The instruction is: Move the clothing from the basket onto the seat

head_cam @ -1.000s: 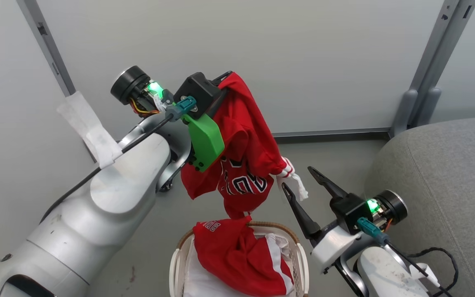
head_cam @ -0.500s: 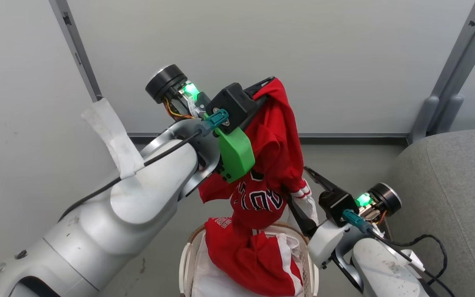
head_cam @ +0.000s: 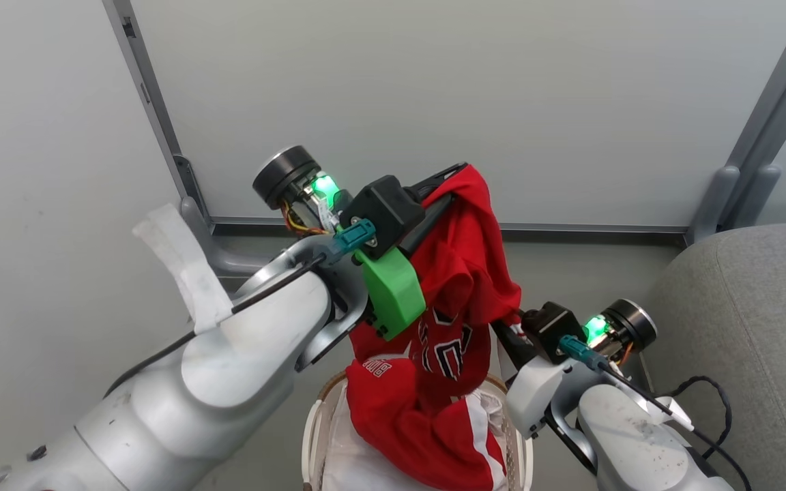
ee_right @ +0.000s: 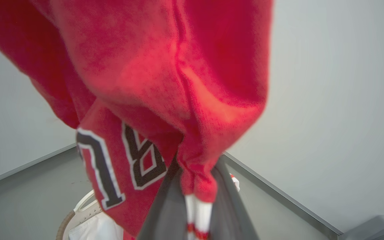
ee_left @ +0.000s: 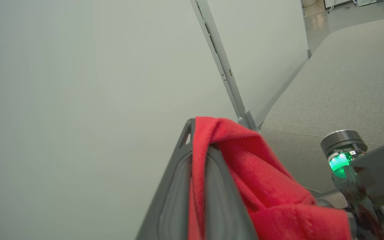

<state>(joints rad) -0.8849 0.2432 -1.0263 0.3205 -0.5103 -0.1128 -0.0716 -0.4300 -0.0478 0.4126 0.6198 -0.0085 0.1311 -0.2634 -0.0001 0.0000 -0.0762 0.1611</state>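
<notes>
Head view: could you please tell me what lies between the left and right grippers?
In the head view, the red garment spans that stretch: the left gripper pinches its top fold, the right gripper its white-striped cuff.

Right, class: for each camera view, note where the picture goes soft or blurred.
Head view: sharp throughout, evenly lit. Left wrist view: the left hand and red garment nearest the lens look soft. Right wrist view: the garment's upper folds are blurred, its lettering crisper.

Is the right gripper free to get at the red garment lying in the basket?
Probably not: the right gripper is shut on the cuff of the hanging garment, which dangles over the basket.
</notes>
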